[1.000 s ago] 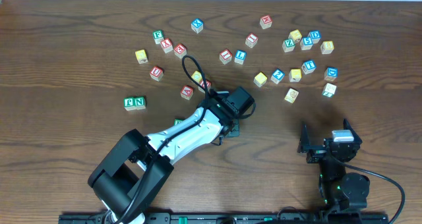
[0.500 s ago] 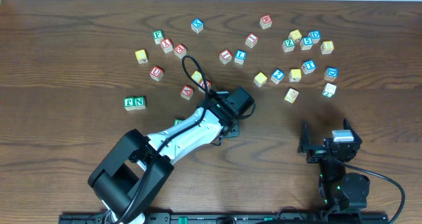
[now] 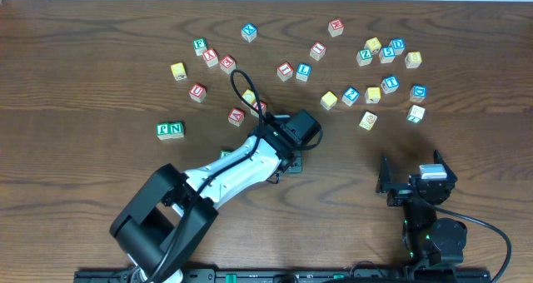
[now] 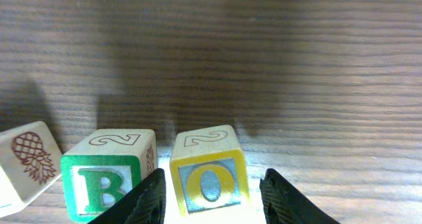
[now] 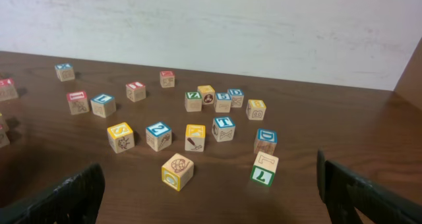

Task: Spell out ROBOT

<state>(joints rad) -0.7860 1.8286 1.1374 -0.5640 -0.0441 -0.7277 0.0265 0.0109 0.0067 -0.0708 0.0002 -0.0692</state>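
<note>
My left gripper [image 4: 214, 188] stands slack around the yellow O cube [image 4: 210, 174], its jaws clear of the sides, so the cube rests on the table [image 4: 264, 66] just beside the green B cube [image 4: 105, 181]. Next, I judge, comes the blue T cube [image 5: 224, 128]. It lies in the far right cluster, almost straight ahead of my wide-open, empty right gripper [image 5: 210, 184] and well apart from my left, so the right arm is nearer.
</note>
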